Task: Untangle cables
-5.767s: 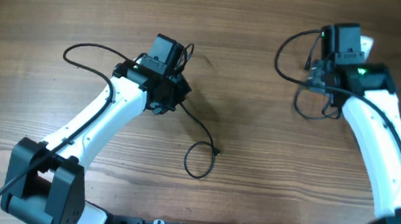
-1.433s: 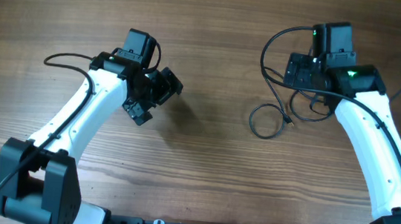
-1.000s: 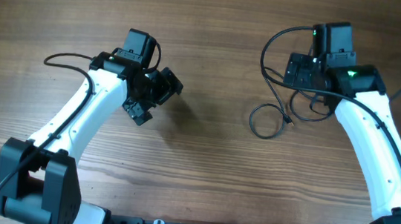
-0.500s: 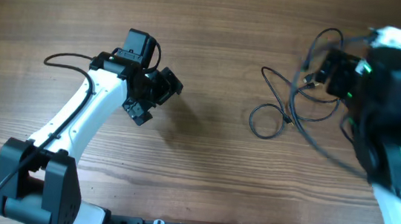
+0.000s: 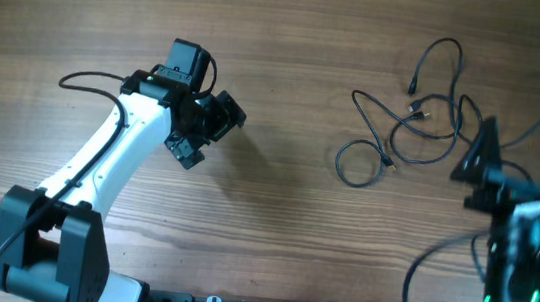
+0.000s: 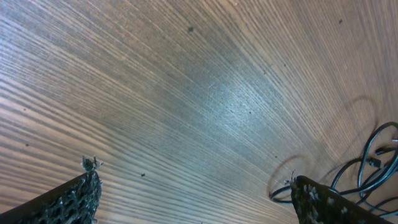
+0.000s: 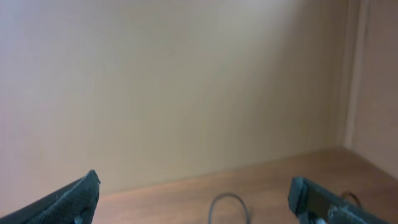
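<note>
From overhead, you see the cables (image 5: 408, 125) lying in loose open loops on the tabletop (image 5: 284, 22), toward its far right corner. Your left hand (image 5: 208, 131) hovers left of centre, well apart from them, with its fingers spread. Your right arm (image 5: 530, 214) is a blur by the right edge.

In the left wrist view, the two fingertips (image 6: 68, 202) sit wide apart over the wood grain, and cable loops show at the lower right.

In the right wrist view, your right hand (image 7: 196, 202) is spread wide, facing a beige wall (image 7: 186, 81). One cable loop shows on the tabletop low in the frame.
</note>
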{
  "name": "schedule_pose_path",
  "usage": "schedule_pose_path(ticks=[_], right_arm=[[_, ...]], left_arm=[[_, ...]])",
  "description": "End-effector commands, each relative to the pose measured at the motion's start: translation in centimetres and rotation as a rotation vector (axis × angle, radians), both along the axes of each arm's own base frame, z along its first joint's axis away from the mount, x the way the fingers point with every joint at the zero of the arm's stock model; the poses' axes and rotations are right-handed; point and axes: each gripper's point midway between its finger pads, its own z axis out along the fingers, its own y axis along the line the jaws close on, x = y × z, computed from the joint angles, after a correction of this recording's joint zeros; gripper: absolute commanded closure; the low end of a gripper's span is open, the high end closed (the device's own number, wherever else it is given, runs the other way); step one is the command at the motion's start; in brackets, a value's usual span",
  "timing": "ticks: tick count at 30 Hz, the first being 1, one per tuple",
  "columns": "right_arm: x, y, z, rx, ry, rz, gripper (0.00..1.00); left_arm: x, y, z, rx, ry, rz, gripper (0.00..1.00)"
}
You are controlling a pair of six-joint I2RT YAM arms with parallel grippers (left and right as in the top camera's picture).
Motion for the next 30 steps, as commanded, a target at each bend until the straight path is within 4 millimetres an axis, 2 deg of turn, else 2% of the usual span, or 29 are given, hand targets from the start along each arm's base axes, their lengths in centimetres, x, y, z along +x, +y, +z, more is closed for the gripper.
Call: schedule_pose_path(ticks=[1,7,10,20,30], right_arm=[[-1.4,1.6,-2.2,-0.027,-0.093,0.116,0.0],[-3.1,2.9,-2.8,-0.144,-0.312,0.17,0.0],[-3.2,2.9,-3.7,-0.156,-0.363,0.163,0.0],[0.0,3.4,-11.5,-0.161,-0.207,0.179,0.0],[1.3,3.6,-16.0,-0.166,-0.093,0.19,0.0]], left_arm=[[0.0,0.1,0.3,0.012,-0.017,-0.016,0.0],[0.0,0.1,0.3,0.012,-0.017,-0.016,0.0],[0.0,0.1,0.3,0.012,-0.017,-0.016,0.0],[0.0,0.1,0.3,0.012,-0.017,-0.016,0.0],[0.0,0.1,0.3,0.012,-0.017,-0.016,0.0]])
